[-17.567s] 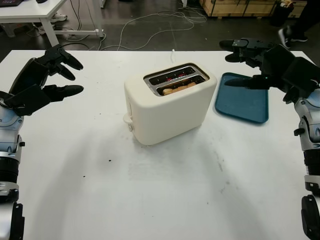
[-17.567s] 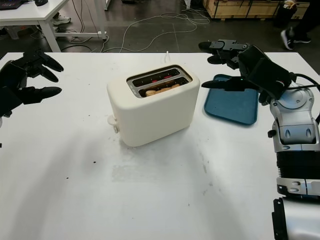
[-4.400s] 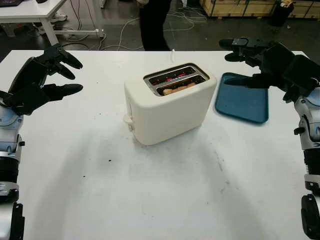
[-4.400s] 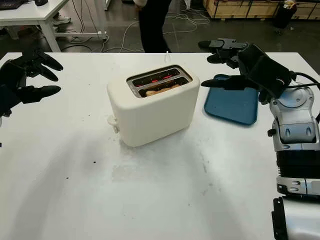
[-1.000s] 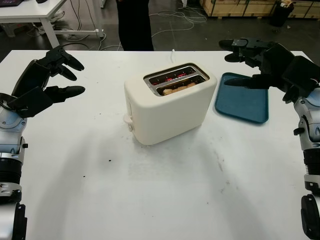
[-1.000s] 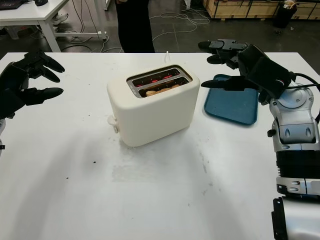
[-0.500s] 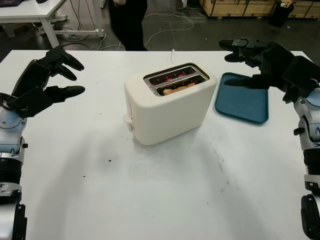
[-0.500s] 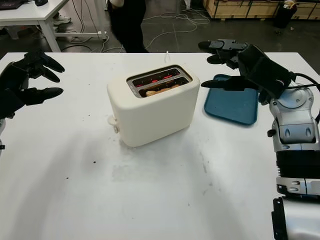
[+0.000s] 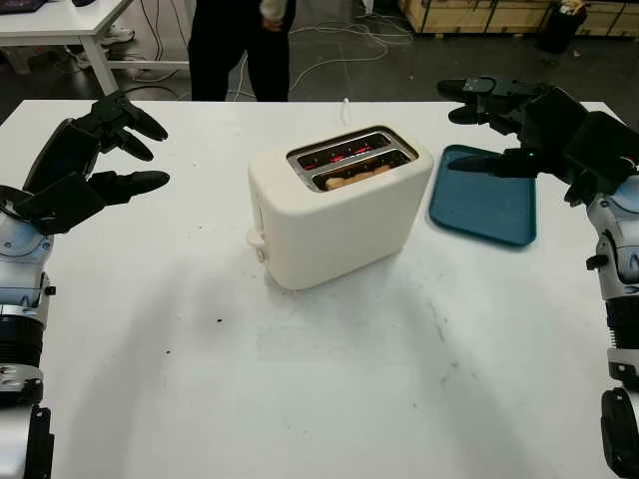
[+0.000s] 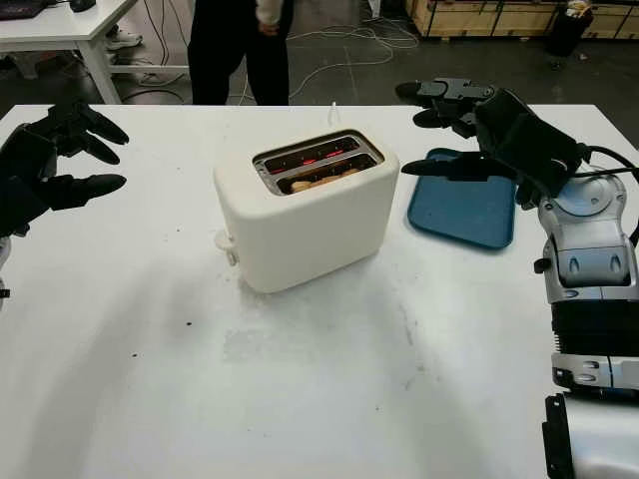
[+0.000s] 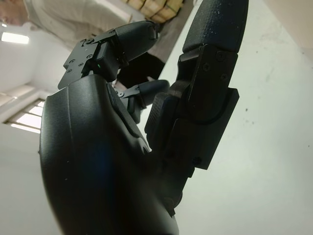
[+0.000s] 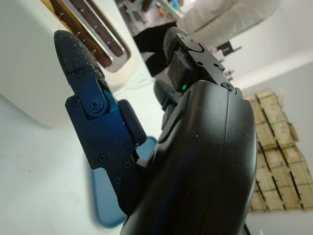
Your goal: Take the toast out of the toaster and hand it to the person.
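A workshop floor strewn with cables lies behind a wide white table, and a person in dark trousers stands at its far edge. At the table's middle stands a cream two-slot plastic toaster. Its heating wires glow red, and a browned slice of toast sits low in the slot nearer the robot, just below the rim. A flat dark-blue tray lies just beside the toaster.

The robot's black three-finger left hand hovers open and empty, well apart from the toaster. Its black right hand hovers open above the tray's far end, also holding nothing.

Since so little toast shows, a good lift would likely mean fingers coming straight down over the slot, pinching the top edge and avoiding the hot wires.
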You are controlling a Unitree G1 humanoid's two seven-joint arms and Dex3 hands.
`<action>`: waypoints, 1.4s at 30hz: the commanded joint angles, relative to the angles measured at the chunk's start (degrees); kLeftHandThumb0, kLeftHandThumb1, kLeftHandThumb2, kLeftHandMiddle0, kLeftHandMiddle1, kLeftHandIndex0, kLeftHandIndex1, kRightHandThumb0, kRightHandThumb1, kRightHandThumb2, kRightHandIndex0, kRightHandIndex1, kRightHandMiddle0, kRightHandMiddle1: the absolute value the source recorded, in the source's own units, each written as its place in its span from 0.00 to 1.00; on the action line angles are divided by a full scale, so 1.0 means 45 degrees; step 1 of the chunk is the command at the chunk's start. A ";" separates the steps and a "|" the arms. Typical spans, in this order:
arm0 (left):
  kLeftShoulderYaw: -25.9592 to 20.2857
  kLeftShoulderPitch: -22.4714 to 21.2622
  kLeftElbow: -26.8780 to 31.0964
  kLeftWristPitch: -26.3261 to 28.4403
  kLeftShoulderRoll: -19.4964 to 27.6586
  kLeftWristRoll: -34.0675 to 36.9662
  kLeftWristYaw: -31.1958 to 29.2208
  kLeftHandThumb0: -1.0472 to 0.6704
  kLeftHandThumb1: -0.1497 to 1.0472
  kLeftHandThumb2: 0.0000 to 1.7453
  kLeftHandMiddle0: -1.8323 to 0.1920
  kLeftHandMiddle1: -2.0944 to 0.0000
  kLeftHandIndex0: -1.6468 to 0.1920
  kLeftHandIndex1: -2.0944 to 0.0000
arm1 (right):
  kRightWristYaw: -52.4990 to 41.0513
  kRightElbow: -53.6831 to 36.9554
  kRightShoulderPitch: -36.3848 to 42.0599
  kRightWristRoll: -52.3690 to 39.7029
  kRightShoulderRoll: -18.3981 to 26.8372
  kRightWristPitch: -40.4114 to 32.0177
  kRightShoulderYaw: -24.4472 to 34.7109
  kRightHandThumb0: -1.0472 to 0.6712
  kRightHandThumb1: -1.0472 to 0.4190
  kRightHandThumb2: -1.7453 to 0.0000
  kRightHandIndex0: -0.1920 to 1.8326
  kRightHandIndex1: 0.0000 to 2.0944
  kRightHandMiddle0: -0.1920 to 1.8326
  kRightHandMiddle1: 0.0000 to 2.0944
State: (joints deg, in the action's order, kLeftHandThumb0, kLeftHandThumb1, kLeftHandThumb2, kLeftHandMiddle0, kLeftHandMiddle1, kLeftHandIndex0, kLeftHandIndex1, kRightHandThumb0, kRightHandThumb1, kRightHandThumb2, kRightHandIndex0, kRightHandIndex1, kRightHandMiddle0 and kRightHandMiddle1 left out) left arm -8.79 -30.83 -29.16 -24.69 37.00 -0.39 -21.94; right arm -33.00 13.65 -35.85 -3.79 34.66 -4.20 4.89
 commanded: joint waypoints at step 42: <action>-0.0062 -0.0009 0.0041 -0.0097 -0.0025 0.0049 0.0005 0.00 0.89 0.07 0.79 0.28 0.79 0.33 | 0.0016 -0.0013 -0.0024 -0.0071 -0.0063 0.0155 0.0038 0.22 0.23 1.00 0.10 0.40 0.32 0.00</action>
State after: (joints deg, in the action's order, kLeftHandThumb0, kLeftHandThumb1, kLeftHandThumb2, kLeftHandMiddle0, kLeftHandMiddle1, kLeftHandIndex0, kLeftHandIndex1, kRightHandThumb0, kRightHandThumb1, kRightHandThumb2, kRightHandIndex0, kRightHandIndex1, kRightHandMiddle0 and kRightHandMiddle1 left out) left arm -8.82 -30.83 -28.72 -24.29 36.78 -0.38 -21.94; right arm -33.01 13.79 -35.85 -3.83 34.65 -4.17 4.89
